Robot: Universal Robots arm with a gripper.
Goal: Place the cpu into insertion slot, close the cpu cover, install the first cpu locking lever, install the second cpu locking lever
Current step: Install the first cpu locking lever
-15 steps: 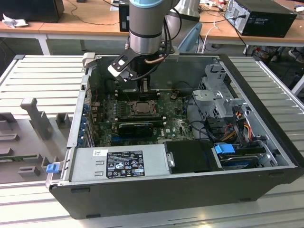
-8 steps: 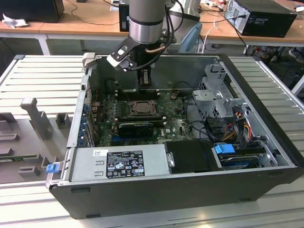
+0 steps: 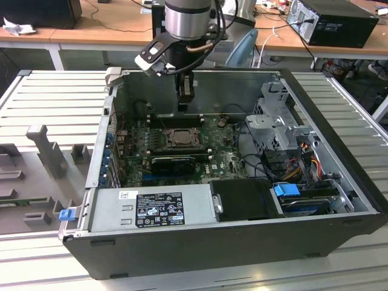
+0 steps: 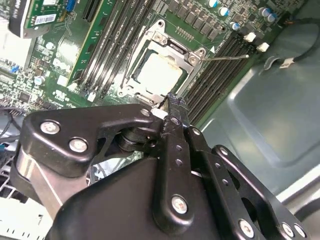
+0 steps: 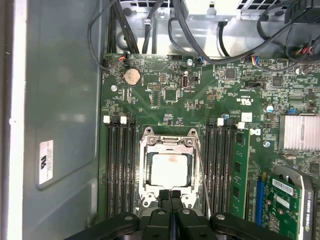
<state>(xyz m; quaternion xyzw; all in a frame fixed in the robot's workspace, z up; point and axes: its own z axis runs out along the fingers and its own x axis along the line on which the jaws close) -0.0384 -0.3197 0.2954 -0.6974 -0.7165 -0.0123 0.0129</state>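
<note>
The cpu (image 5: 170,169) lies flat in the slot (image 5: 147,172) on the board (image 5: 165,107), its pale top showing through the window of the cover (image 5: 169,141). The cover appears to be folded down over it. The gripper (image 5: 170,196) has its jaws pressed together with nothing between them, and its tip hovers several centimetres above the socket. It does not touch the metal. In the exterior view the gripper (image 3: 185,97) hangs over the board close to the case's back wall. A thin wire lever (image 5: 203,177) runs along one side of the socket and slants away from the frame toward the memory slots (image 5: 222,170), so it looks unlatched. The lever on the other side cannot be made out. The work therefore seems to be at the lever stage, with the shut tip serving as a pusher. To do this well, the tip should meet the wire near its free end (image 4: 245,56), where leverage is greatest. The push should be steady and downward, then sideways under the catch, without skidding onto the cover or the cpu. The wire is springy and round, so a contact off its centre would probably let it slip aside.
</note>
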